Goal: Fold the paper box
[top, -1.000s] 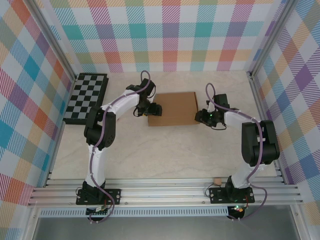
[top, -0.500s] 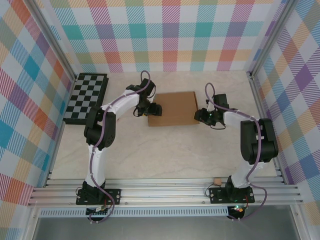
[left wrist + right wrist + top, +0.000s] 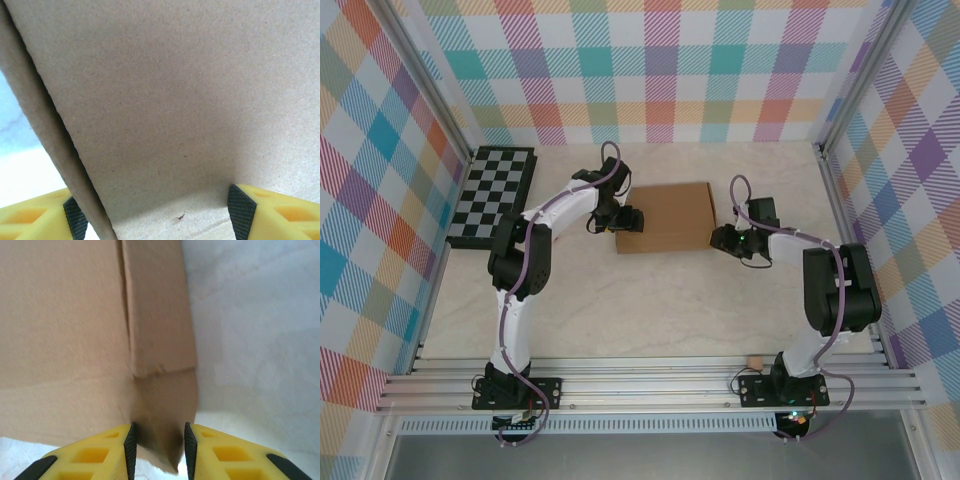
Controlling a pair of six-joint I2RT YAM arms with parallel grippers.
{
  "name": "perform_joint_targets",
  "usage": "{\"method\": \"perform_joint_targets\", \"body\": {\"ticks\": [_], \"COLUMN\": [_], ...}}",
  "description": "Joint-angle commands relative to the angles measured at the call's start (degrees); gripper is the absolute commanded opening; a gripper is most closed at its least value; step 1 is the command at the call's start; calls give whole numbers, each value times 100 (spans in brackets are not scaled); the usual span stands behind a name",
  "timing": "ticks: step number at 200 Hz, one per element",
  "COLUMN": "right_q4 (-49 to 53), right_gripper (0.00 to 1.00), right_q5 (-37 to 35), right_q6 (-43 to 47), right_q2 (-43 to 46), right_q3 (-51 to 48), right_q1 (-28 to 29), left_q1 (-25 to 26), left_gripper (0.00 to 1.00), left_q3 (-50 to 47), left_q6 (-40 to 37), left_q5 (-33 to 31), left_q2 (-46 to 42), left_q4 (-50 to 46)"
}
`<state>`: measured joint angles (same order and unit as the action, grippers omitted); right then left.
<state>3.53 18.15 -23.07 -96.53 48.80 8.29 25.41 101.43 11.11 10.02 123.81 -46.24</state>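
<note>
Left arm (image 3: 560, 205) climbs from its base, then bends inward to the right, with the left gripper (image 3: 628, 218) held low and its fingers (image 3: 35, 220) spread wide. Right arm (image 3: 840, 285) folds at the elbow and stretches inward to the left, the right gripper (image 3: 720, 238) low, its fingers (image 3: 90, 455) drawn close with a narrow gap, perhaps not fully clamped

The pale, marbled table (image 3: 650, 300) is carrying three things. The box (image 3: 665, 217) is resting near the middle, toward the far side. The chessboard (image 3: 492, 194) is lying in the far left corner, well apart from the box, its long side running along the left wall. A small brown scrap (image 3: 754, 360) is sitting at the near edge, beside the rails.
</note>
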Motion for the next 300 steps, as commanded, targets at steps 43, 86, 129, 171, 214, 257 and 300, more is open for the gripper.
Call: {"method": "perform_joint_targets", "body": {"ticks": [43, 86, 129, 171, 214, 257, 300], "right_q4": [767, 780, 983, 886, 993, 1183, 2209], "right_gripper": [26, 23, 22, 17, 17, 18, 21], "right_q5": [-361, -197, 114, 426, 798, 713, 248], "right_q6": [-42, -283, -670, -1423, -1731, -1587, -1059], "right_q2": [-35, -353, -831, -1293, -1808, -1649, -1416], "right_q3": [38, 368, 818, 1052, 1573, 1749, 2276], "right_q1": [14, -22, -72, -235, -267, -276, -287], "left_q1": [-54, -56, -54, -49, -54, -49, -54], "left_gripper": [74, 74, 73, 72, 71, 72, 72], "left_q3": [-80, -121, -149, -155, -44, 61, 44], "left_q6": [-4, -4, -74, -201, -276, -211, 106], "left_q5": [-136, -114, -5, 26, 124, 131, 47], "left_q2": [338, 336, 337, 325, 334, 262, 147], "left_q4": [-338, -324, -325, -367, -430, -438, -318]}}
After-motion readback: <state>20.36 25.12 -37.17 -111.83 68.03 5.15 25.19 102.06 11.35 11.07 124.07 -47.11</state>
